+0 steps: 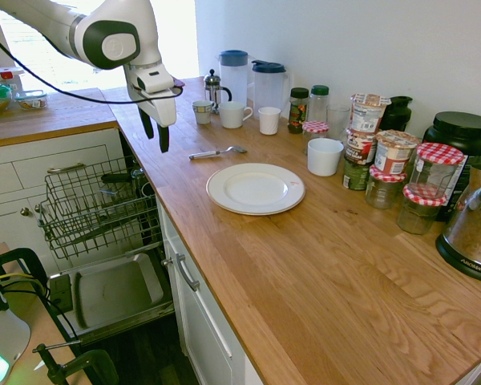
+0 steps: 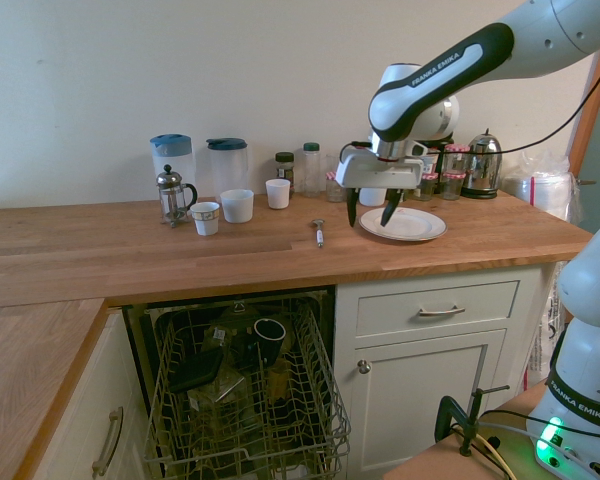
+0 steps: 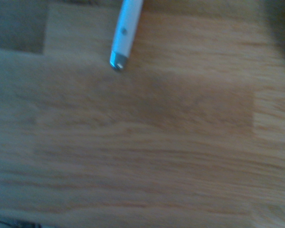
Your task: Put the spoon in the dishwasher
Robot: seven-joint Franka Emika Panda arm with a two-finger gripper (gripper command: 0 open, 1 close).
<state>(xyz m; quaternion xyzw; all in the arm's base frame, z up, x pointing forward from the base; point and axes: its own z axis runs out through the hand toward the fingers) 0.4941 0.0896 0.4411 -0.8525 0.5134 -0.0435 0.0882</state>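
So the spoon (image 1: 218, 151) is lying on the counter (image 1: 305, 321), in from the long front edge that runs above the dishwasher (image 2: 245, 390) and the white cabinet (image 2: 430, 370). It's got a pale handle and a shiny metal head. The handle end is the bit closer to that front edge, and the head points back toward the wall side. In the wrist view you just get the end of the handle, kinda blurry.

End effector (image 2: 373, 212) is open, two dark fingers spread apart and pointing down, nothing between them. It hangs above the counter near the front edge, between the spoon and the plate (image 2: 403, 224) as the second exterior view shows it, not touching the spoon.

The plate is white and sits flat near the spoon, also in from the front edge. Behind them, along the wall side, there's a French press (image 2: 174, 195), two pitchers with blue lids (image 2: 228, 166), some white cups (image 2: 237, 206), and a bunch of jars (image 1: 421, 208). The kettle (image 2: 482, 165) is further along toward the far end from the French press.

Dishwasher's open with the wire rack (image 1: 96, 208) pulled out, and a dark cup (image 2: 270, 338) is in there.
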